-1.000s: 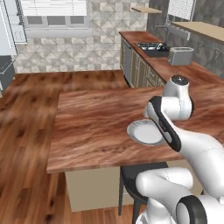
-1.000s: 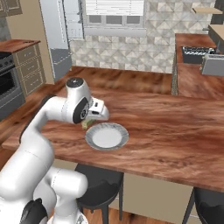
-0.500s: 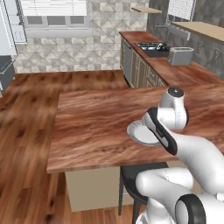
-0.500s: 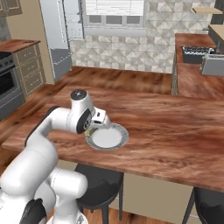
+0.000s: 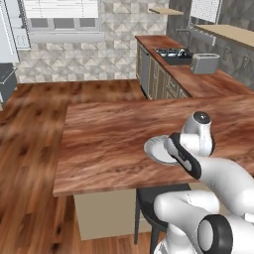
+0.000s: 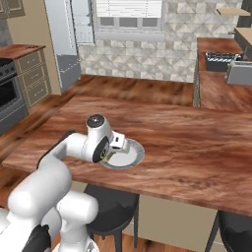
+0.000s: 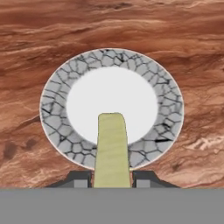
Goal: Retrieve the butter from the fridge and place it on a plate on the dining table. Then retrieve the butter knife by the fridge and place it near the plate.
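In the left base view the dining table (image 5: 104, 144) spreads its reddish-brown wood-grain top across the middle, and the plate (image 5: 155, 149) lies near its front edge, half covered by the white arm that bends over it. Farther right and back, a counter carries a grey toaster (image 5: 204, 63) and a dark sink (image 5: 171, 53).

In the right base view the fridge (image 6: 69, 42) stands at the back left, pale grey, well apart from the table. A dark oven (image 6: 7, 98) sits at the far left edge. The arm reaches in from the lower left and its hand hangs low over the left side of the plate (image 6: 129, 155). A black stool (image 6: 110, 211) stands under the table's near edge.

In the hand view the gripper (image 7: 112, 179) pinches the butter (image 7: 112, 148) between its two dark fingers (image 7: 80, 179), one on each side of the stick. The olive-yellow butter points from the fingers out over the plate (image 7: 57, 92) (a white centre ringed by a cracked grey rim), its far end above the white middle. Whether the butter touches the plate cannot be told
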Controlling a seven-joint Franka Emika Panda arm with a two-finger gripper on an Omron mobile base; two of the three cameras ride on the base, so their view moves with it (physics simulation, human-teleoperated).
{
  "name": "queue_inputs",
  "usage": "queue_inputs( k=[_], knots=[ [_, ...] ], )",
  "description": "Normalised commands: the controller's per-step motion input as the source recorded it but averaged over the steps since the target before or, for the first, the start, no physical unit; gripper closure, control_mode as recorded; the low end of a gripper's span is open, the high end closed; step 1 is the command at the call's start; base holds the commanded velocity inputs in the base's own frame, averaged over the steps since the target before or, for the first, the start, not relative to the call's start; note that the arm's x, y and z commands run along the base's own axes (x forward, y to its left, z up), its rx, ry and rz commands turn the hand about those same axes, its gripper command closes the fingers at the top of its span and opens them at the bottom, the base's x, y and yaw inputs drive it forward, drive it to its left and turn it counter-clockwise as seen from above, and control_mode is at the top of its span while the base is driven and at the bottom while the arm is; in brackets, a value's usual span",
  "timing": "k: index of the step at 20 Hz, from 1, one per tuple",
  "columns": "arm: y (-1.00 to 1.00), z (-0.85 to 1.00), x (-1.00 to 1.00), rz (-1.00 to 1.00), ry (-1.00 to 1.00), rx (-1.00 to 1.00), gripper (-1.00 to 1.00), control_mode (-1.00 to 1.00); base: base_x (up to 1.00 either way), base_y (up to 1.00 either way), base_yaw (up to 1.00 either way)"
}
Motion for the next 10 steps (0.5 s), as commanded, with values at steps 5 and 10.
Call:
queue_inputs(
  k=[5,10],
  knots=[
    [0.0,-0.04,0.48,0.0,0.06,0.0,1.0,-1.0,0.0,0.0,0.0],
    [0.0,-0.09,0.21,0.0,0.0,0.0,1.0,-1.0,0.0,0.0,0.0]
  ],
)
